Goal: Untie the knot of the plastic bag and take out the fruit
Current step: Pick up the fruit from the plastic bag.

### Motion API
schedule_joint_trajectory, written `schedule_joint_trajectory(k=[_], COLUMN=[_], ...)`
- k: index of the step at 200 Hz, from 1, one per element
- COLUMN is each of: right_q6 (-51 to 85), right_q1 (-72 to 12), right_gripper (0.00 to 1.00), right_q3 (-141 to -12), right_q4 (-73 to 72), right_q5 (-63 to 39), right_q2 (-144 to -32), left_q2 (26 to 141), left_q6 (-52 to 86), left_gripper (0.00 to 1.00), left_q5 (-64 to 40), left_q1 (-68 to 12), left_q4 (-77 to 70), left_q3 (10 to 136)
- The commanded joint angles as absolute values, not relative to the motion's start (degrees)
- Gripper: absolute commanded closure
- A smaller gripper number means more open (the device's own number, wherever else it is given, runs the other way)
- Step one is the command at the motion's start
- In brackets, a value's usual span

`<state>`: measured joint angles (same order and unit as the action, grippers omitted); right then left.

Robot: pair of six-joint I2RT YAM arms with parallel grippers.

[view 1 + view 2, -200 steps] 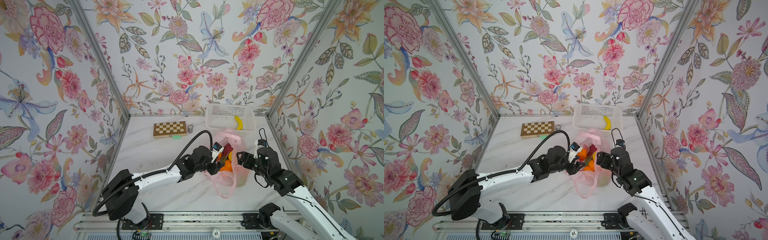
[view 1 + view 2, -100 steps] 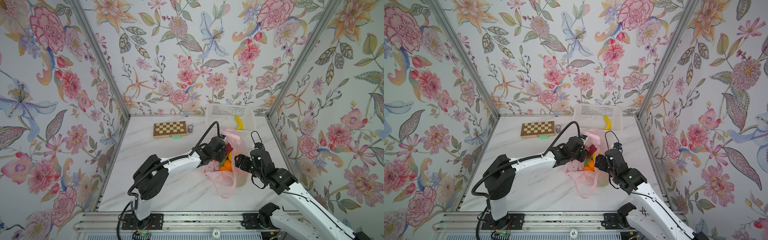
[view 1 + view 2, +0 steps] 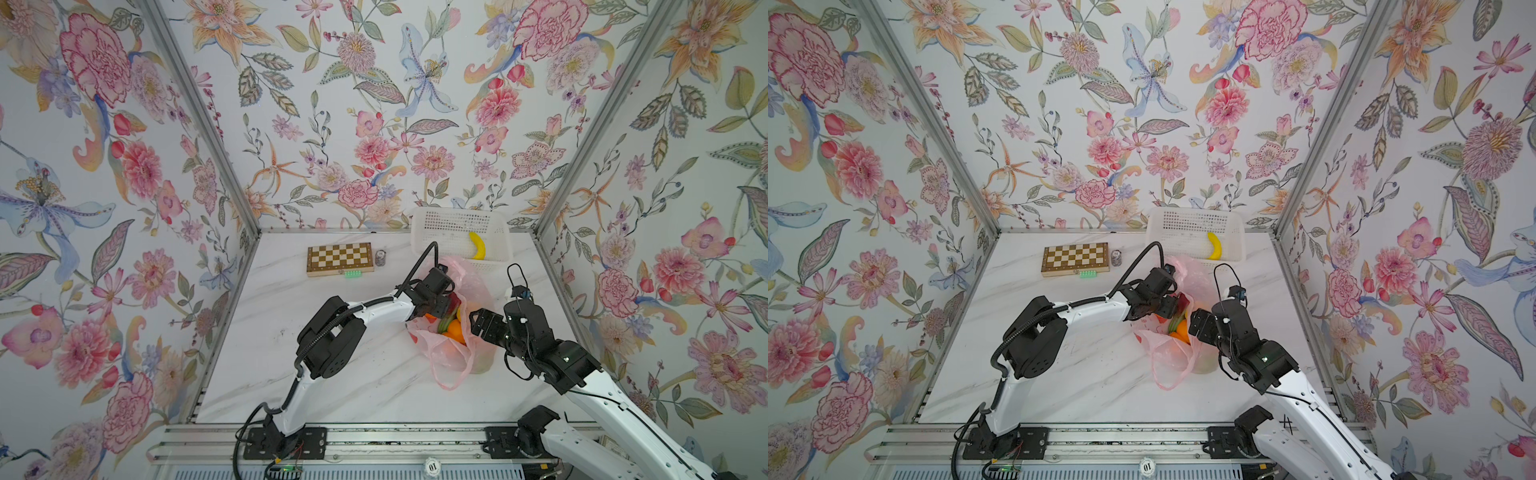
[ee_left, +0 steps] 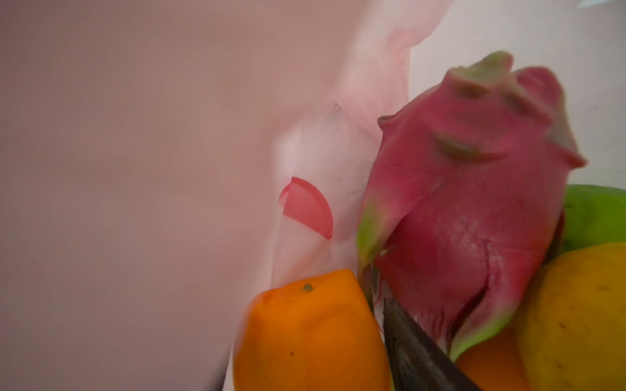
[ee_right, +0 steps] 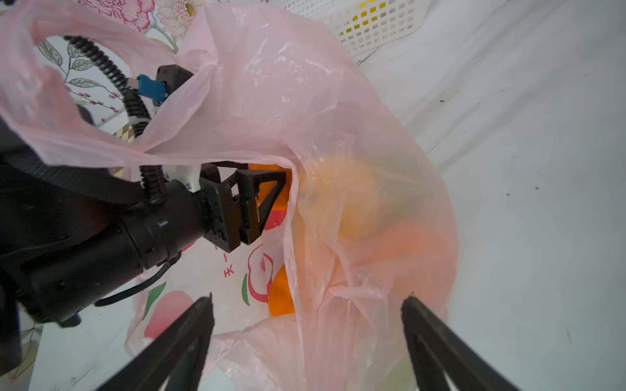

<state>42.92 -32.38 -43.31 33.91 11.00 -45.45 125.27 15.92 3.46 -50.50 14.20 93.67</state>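
The pink plastic bag [image 3: 473, 286] lies open on the marble table, and its handles lie apart with no knot showing. One loop handle [image 3: 451, 376] trails toward the front. Fruit fills the bag: a magenta dragon fruit [image 4: 467, 203], an orange [image 4: 305, 335], a yellow one [image 4: 582, 315] and a green one [image 4: 596, 213]. My left gripper [image 3: 445, 308] is inside the bag's mouth and open. The orange sits beside its one visible finger [image 4: 416, 352], and pink plastic hides the other finger. My right gripper [image 5: 306, 304] stands open at the bag's right side, astride a fold of the plastic.
A white perforated basket [image 3: 440, 220] with a yellow banana [image 3: 478, 245] stands at the back right, just behind the bag. A wooden chessboard [image 3: 340, 258], a small tin [image 3: 380, 257] and a green strip [image 3: 352, 273] lie at the back. Floral walls close three sides.
My left arm's elbow has swung right and its gripper has gone deeper into the bag's mouth, jaws widening. My right gripper has edged closer to the bag's side.
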Motion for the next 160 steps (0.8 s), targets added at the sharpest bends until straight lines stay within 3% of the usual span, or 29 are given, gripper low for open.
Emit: schedule_joint_trajectory(k=[1,48,75,160], right_q6=[43.1,43.0,43.5,46.6], right_q1=[-33.1,-33.3,-33.2,-25.6], right_gripper=[0.11,0.1,0.09,0.08], right_q3=[-44.4,-44.5,-44.6,-48.1], right_q4=[34.7,34.5,33.4,31.5], right_q5=[10.7,8.9,8.1,-0.6], right_q2=[-45.6,-44.8,-43.2,-41.7], left_q2=[128.4,126.1,121.6,100.5], left_q6=[14.1,14.0,14.3,11.9], left_gripper=[0.3,0.59,0.7,0.77], left_q5=[3.4,-0.1,-1.0,-13.0], left_q1=[-50.1,-50.0,-49.9,-50.5], left_q4=[16.4,12.0,9.2,-12.3], left_q3=[95.9,92.5,88.3,66.0])
